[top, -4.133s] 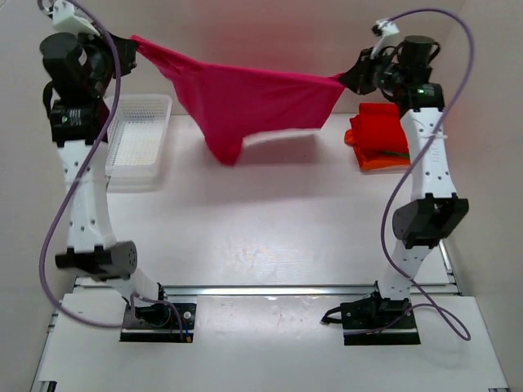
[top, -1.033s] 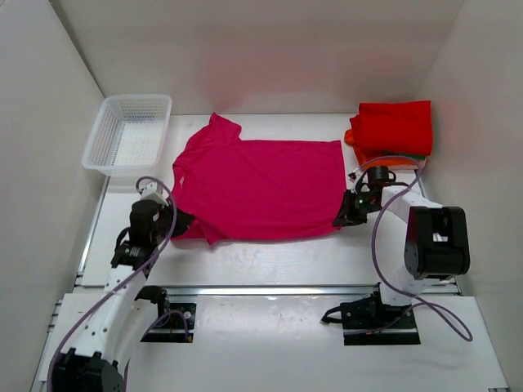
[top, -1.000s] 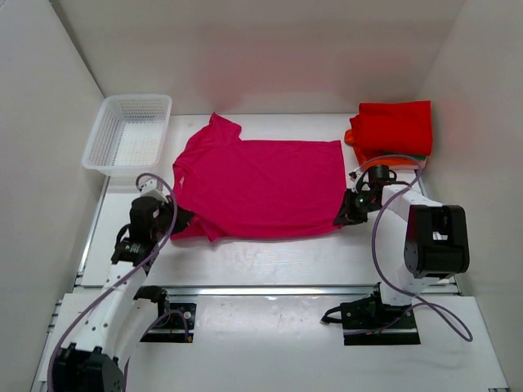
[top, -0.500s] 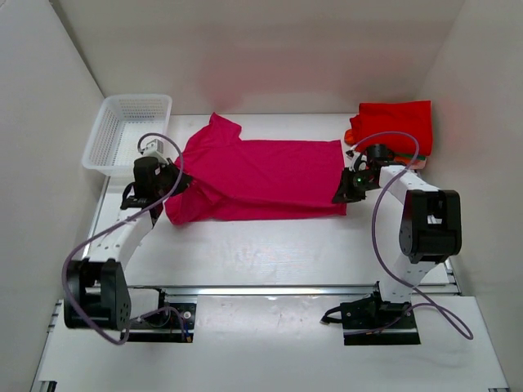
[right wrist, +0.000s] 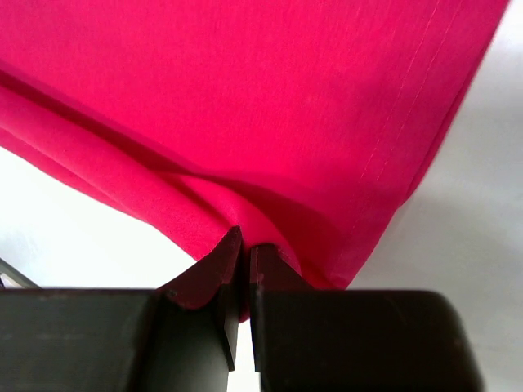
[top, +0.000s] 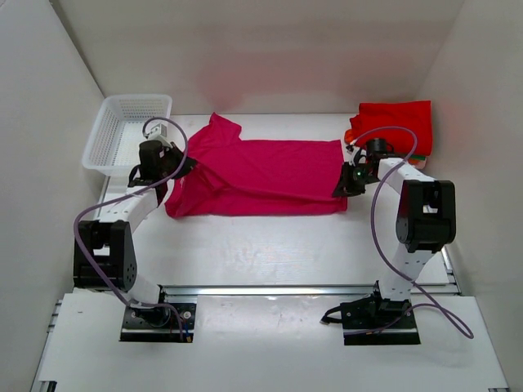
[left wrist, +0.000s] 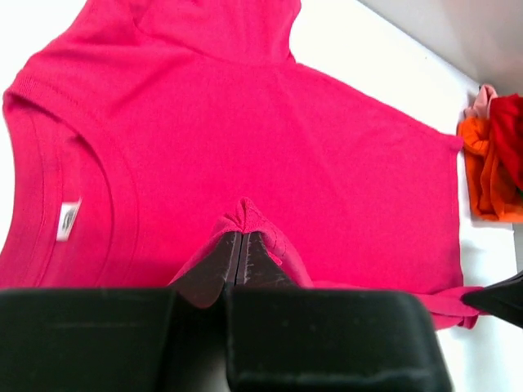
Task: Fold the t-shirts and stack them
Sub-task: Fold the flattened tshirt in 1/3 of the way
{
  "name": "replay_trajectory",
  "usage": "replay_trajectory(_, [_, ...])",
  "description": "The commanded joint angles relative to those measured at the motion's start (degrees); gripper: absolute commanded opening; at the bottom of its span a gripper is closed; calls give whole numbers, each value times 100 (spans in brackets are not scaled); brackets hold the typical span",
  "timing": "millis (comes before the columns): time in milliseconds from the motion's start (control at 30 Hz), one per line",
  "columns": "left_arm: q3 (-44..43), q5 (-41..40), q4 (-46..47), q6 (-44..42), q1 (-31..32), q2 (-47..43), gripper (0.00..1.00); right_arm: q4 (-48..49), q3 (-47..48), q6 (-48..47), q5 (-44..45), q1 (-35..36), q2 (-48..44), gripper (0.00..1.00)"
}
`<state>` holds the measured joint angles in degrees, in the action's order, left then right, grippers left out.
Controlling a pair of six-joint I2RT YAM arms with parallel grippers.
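The magenta-pink t-shirt [top: 261, 171] lies on the table with its near edge folded a little way up over the rest. My left gripper [top: 181, 166] is shut on a pinch of its near edge, lifted over the chest by the collar; in the left wrist view [left wrist: 242, 234] the cloth bunches between the fingertips. My right gripper [top: 341, 186] is shut on the shirt's right hem corner, with the fold shown in the right wrist view [right wrist: 244, 245]. The bright red t-shirt [top: 396, 126] lies folded at the back right on the orange one [top: 382, 159]. Only a strip of the green one is visible.
A white mesh basket [top: 131, 135] stands at the back left, just beyond my left arm. White walls close in the left, back and right. The folded stack sits close behind my right gripper.
Both grippers have carried the shirt's near edge away from the arms' bases, over the shirt, starting to fold it. Earlier it hung in the air, then lay spread flat.
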<state>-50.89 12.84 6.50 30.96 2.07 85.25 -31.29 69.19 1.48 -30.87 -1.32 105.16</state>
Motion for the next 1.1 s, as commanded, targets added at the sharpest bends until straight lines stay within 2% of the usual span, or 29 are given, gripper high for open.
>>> replay_trajectory(0, [-289, -97, 237, 77, -40, 175, 7, 149, 411, -60, 107, -78, 92, 0])
replay_trajectory(33, [-298, -219, 307, 138, -57, 211, 20, 236, 481, -34, 204, -79, 109, 0])
replay_trajectory(67, [-316, -238, 551, 156, -75, 272, 29, 350, 542, -7, 291, -61, 110, 1])
replay_trajectory(133, [-491, -343, 912, 182, -110, 535, 38, 745, 604, 28, 624, -26, 57, 8])
replay_trajectory(200, [-1287, -82, 801, 209, -171, 1034, 45, 1096, 640, 211, 906, -8, -66, 22])
replay_trajectory(300, [-1914, 411, 607, 471, -189, 1283, 50, 1511, 518, 485, 1083, -8, -329, 62])
replay_trajectory(367, [-1811, 735, 511, 507, -172, 1117, 52, 1731, 316, 634, 1118, 18, -514, 70])
replay_trajectory(433, [-1356, 982, 274, 481, -110, 662, 52, 1845, 52, 652, 1223, 96, -803, 72])
replay_trajectory(533, [-215, 966, -26, 481, 39, -138, 52, 2257, -555, 661, 1112, 290, -1225, 59])
replay_trajectory(600, [410, 713, -79, 516, 319, -560, 51, 2434, -888, 687, 1022, 466, -1331, 52])
replay_trajectory(700, [1080, 132, -228, 525, 531, -774, 49, 2469, -986, 801, 917, 659, -1122, 52])
replay_trajectory(800, [994, -324, -518, 552, 690, -414, 49, 2252, -943, 836, 968, 729, -849, 53])
replay_trajectory(867, [609, -657, -798, 481, 795, 68, 48, 2136, -1047, 959, 1196, 852, -734, 53])
replay_trajectory(967, [47, -967, -1115, 472, 814, 788, 49, 2144, -1635, 1241, 1390, 1141, -970, 55])
replay_trajectory(1067, [-656, -775, -1466, 463, 769, 1483, 47, 2039, -2486, 1592, 1523, 1617, -1322, 55])
